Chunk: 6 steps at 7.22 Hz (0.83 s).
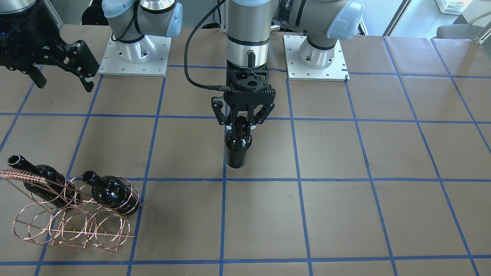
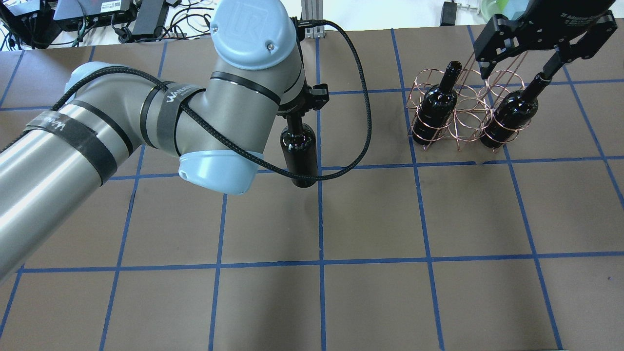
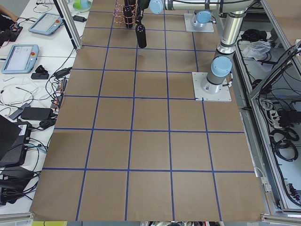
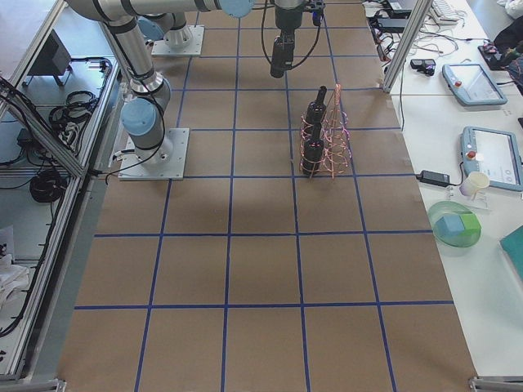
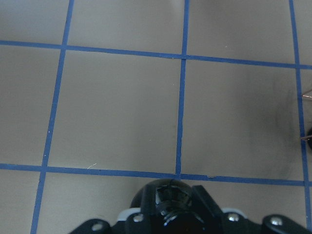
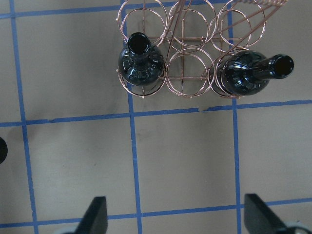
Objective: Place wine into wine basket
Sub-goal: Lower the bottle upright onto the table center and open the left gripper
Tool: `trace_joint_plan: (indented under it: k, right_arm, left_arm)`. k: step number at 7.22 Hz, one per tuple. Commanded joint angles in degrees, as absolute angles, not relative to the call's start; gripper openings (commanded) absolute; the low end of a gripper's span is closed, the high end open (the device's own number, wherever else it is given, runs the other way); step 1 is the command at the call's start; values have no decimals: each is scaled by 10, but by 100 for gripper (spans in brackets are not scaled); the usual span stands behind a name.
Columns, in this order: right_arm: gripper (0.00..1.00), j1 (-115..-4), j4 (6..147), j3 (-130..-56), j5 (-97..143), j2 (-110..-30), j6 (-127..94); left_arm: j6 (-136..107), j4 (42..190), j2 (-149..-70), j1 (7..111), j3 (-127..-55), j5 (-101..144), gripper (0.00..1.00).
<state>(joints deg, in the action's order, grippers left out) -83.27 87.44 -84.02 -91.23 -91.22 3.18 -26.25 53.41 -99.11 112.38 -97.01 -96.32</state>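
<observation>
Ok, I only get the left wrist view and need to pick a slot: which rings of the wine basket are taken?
Observer: Two bottles fill the end rings in the wine basket, robot-side row; the middle ring is free.
Operator: Is the right arm in my way?
Observer: The right gripper hangs open on the robot's side of the basket.
Operator: And my wine?
Observer: Upright, the left gripper shut on its neck.

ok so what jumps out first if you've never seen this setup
The left gripper, at mid-table, is clamped on the neck of a dark wine bottle held upright. Toward the robot's right, a copper wire basket holds a second bottle and a third bottle in its end rings, middle ring empty, with the open right gripper hovering near it.
</observation>
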Motion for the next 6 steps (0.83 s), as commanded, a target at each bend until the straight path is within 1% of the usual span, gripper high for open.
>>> trace_joint_plan:
  k: [1,2,6]
  right_arm:
    - [100,-832,877,-842,-912,-910,33]
    - [100,-832,878,-849,-912,-910,32]
    - [100,-832,879,-853,-910,-910,32]
  left_arm:
    - [-282,473,-1001,1122,-1005,-964,12]
    - [-286,455,-1003,1127,-1019,-964,12]
    - [-284,454,-995,1129,-1039,-964,12]
